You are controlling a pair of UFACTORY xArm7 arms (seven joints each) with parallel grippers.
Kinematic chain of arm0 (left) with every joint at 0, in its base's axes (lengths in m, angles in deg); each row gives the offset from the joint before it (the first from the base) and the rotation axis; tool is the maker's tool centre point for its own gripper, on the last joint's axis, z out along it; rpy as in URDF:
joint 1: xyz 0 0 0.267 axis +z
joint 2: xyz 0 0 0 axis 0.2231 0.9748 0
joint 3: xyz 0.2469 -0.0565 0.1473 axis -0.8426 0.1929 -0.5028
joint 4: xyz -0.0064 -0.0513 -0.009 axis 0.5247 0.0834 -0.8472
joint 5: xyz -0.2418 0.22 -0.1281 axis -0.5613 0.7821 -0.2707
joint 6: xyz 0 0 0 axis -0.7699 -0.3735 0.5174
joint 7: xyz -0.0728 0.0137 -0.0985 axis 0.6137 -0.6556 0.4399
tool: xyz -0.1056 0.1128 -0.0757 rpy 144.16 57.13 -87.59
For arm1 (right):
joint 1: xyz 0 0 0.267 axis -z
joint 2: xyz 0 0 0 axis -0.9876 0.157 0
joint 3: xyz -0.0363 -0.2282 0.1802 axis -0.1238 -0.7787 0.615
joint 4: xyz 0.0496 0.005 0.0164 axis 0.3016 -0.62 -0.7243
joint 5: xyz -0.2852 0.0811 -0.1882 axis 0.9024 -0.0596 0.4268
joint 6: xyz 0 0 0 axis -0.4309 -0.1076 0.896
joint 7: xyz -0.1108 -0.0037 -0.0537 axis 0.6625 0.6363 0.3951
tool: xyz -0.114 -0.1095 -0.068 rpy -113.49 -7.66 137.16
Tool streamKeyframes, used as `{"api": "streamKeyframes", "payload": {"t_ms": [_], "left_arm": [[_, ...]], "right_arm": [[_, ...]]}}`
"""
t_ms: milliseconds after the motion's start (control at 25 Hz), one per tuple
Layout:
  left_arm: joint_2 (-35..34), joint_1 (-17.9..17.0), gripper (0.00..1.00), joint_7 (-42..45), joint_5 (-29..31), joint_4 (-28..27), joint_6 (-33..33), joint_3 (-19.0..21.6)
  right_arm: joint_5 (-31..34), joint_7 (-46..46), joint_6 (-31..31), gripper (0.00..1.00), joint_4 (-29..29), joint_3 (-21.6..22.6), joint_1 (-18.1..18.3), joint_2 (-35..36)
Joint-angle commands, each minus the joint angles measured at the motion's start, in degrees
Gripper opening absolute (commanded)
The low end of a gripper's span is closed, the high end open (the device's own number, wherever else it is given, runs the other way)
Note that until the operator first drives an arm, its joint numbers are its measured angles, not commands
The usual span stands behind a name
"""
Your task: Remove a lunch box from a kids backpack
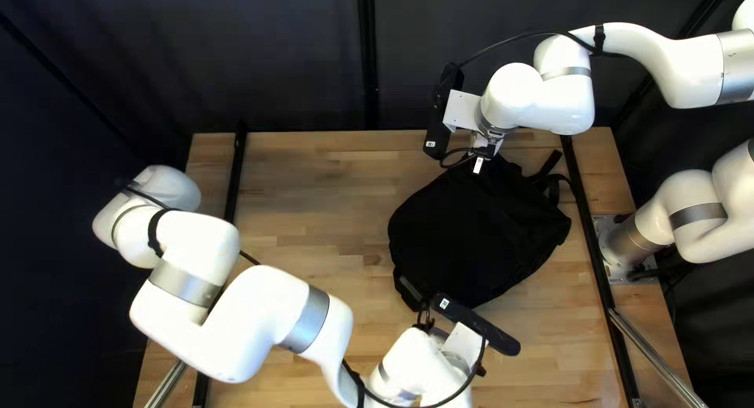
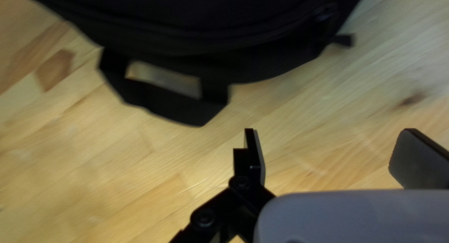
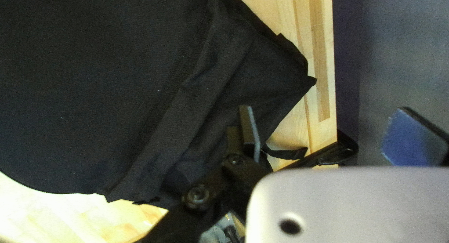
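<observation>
The backpack lies on the right half of the wooden table, below the arms' two grippers. The left gripper is toward the table's near edge, just off the backpack's near end; in its wrist view the left gripper stands spread wide, with bare wood between its fingers. The right gripper is over the backpack's far end, by the table's far edge; in its wrist view the right gripper is parted too, one finger over the black fabric, the other beyond the table's edge, gripping nothing. Ahead of the left fingers, to one side, the grab handle loops out from the backpack onto the wood, and a small tab sticks out farther along the same end. At the far end the fabric is creased, and a strap reaches past it; a zipper follows the curved side. Black rails run along the table's left and right sides, and a dark curtain hangs behind the far edge.
</observation>
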Motion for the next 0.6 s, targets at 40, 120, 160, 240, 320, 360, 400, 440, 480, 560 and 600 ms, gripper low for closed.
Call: {"api": "streamKeyframes", "payload": {"t_ms": [40, 120, 160, 240, 320, 360, 400, 440, 480, 560, 600], "left_arm": [[1.2, 1.1, 1.0, 2.3, 0.6, -0.4, 2.1, -1.5], [1.7, 1.6, 1.0, 3.4, 0.5, -0.1, 3.1, -2.0], [2.1, 2.1, 1.0, 4.5, 0.3, 0.1, 3.9, -2.2], [2.5, 2.3, 1.0, 6.0, 0.0, 0.6, 4.8, -2.5], [2.5, 2.4, 1.0, 7.0, -0.3, 0.9, 5.0, -2.5], [2.5, 2.3, 1.0, 7.6, -0.4, 1.0, 5.1, -2.6], [2.3, 2.3, 1.0, 7.8, -0.4, 1.4, 5.2, -2.6], [2.0, 2.3, 1.0, 8.2, -0.4, 1.7, 5.5, -2.7], [2.0, 2.4, 1.0, 8.3, -0.4, 1.9, 5.7, -2.7], [1.7, 2.6, 1.0, 8.2, -0.2, 2.2, 6.2, -3.0], [1.7, 2.7, 1.0, 8.2, -0.1, 2.3, 6.2, -3.0]], "right_arm": [[0.0, 0.0, 0.0, 1.0, 0.0, 0.0, 0.0, 0.0], [0.0, 0.0, 0.0, 1.0, 0.0, 0.0, 0.0, 0.0], [0.0, 0.0, 0.0, 1.0, 0.0, 0.0, 0.0, 0.0], [0.0, 0.0, 0.0, 1.0, 0.0, 0.0, 0.0, 0.0], [0.0, 0.0, 0.0, 1.0, 0.0, 0.0, 0.0, 0.0], [0.0, 0.0, 0.0, 1.0, 0.0, 0.0, 0.0, 0.0], [0.0, 0.0, 0.0, 1.0, 0.0, 0.0, 0.0, 0.0], [0.0, 0.0, 0.0, 1.0, 0.0, 0.0, 0.0, 0.0], [0.0, 0.0, 0.0, 1.0, 0.0, 0.0, 0.0, 0.0], [0.0, 0.0, 0.0, 1.0, 0.0, 0.0, 0.0, 0.0], [0.0, 0.0, 0.0, 1.0, 0.0, 0.0, 0.0, 0.0]]}}
